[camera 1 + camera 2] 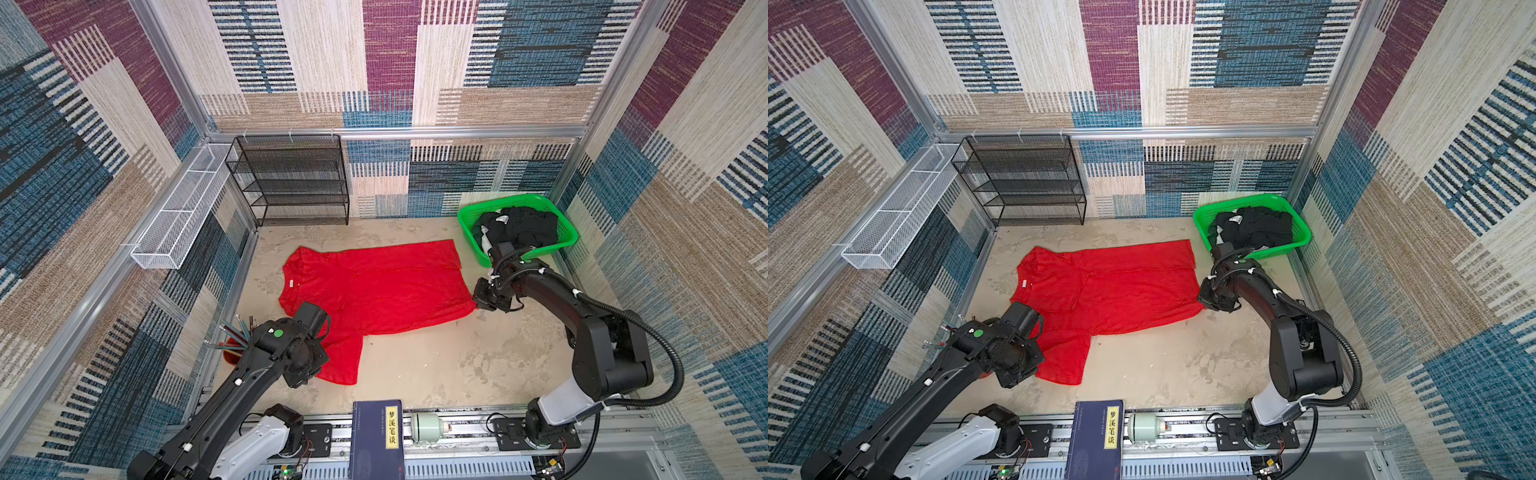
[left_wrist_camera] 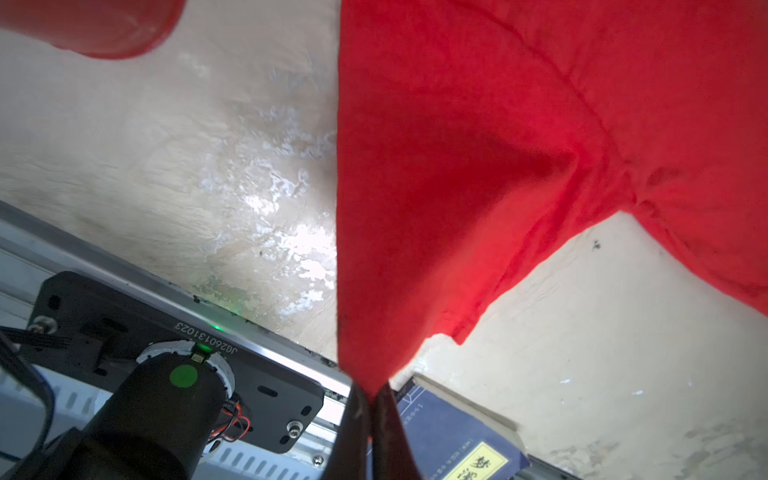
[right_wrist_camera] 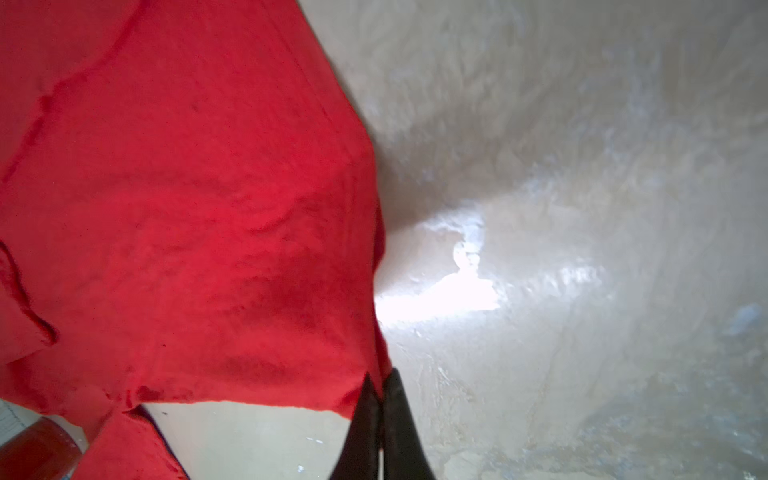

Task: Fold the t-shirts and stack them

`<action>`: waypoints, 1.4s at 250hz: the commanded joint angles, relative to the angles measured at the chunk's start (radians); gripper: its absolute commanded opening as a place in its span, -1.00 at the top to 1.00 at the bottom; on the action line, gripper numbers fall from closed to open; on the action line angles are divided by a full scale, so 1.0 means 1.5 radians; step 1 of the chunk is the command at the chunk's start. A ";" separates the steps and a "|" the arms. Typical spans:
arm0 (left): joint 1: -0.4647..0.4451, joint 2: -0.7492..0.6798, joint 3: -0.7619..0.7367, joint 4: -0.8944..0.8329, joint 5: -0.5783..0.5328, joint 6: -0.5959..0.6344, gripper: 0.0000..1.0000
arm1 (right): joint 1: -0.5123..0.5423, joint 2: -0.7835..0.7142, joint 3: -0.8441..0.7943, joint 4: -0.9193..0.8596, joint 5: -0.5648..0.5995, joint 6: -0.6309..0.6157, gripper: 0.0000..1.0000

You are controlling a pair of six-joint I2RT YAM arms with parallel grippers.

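Mottled beige tabletop (image 1: 436, 361); thin red t-shirt (image 1: 382, 286) pinched by left gripper (image 2: 372, 390), right gripper (image 3: 380, 384).

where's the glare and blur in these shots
Right wrist view: blown-out glare patch on the table, soft around it. Left wrist view: milder glare, red pen cup blurred at the edge. In both top views: red t-shirt sharp, evenly lit.

In both top views the left arm (image 1: 216, 411) covers the left gripper (image 2: 371, 395) and part of the red t-shirt (image 1: 386, 286)'s sleeve, and it half hides the red pencil cup (image 1: 230, 355). The black t-shirts (image 1: 523, 228) lie heaped together, so I cannot count them.
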 commanded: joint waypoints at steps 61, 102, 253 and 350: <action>0.183 0.178 0.150 0.142 0.034 0.164 1.00 | -0.014 0.149 0.192 0.031 -0.010 -0.025 1.00; 0.232 0.270 0.243 0.168 0.039 0.207 1.00 | -0.016 0.207 0.254 0.045 -0.014 -0.027 1.00; 0.304 0.534 0.531 0.180 0.065 0.247 1.00 | -0.017 0.385 0.468 -0.043 0.028 -0.048 1.00; 0.304 0.659 0.699 0.171 0.087 0.300 1.00 | -0.017 0.371 0.427 -0.037 0.038 -0.044 1.00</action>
